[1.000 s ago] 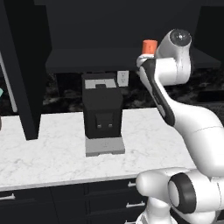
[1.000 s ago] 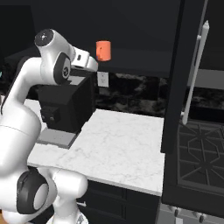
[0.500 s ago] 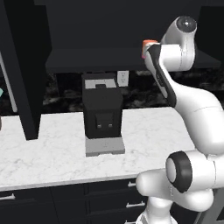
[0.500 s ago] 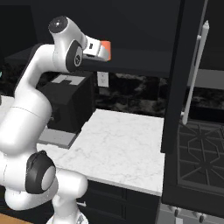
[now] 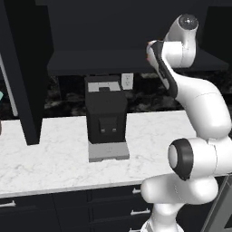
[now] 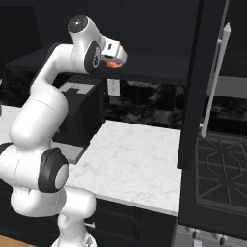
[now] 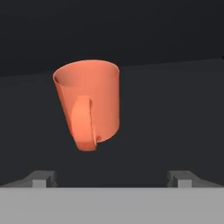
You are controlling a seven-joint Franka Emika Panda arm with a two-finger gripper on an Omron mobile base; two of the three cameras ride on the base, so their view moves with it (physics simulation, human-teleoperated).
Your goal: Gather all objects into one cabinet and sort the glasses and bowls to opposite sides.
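- The black upper cabinet (image 5: pixel 131 31) is standing open above the white marble counter (image 5: pixel 54 158), and its dark shelf (image 5: pixel 104 61) is running across at the height of the robot's hand; that, I judge, is why the arm is reaching so high, since the shelf is where the cups are meant to be gathered.
- The cabinet's tall door (image 6: pixel 193 82), with its long silver bar handle (image 6: pixel 214 79), is hanging open at the right of the right base view, beside the stove grates (image 6: pixel 222 164), leaving the shelf free to reach.
- A black coffee machine (image 5: pixel 106 118) is sitting on the counter below the shelf, well under the hand and apart from it.
- The tool (image 6: pixel 116 58) is pointing toward the cabinet at shelf level, a glow of orange showing at its end in the right base view.
- In the hand view its two fingertips (image 7: pixel 41 178) are standing wide apart at the bottom edge, touching nothing, so the tool is released.
- The orange cup (image 7: pixel 89 103) is lying ahead of the tool, between and beyond the fingertips, a little left of centre, handle facing the camera and mouth toward the top of that view, slightly tilted.
- I judge it is resting on the dark shelf, though the dim surface is making the contact hard to confirm.
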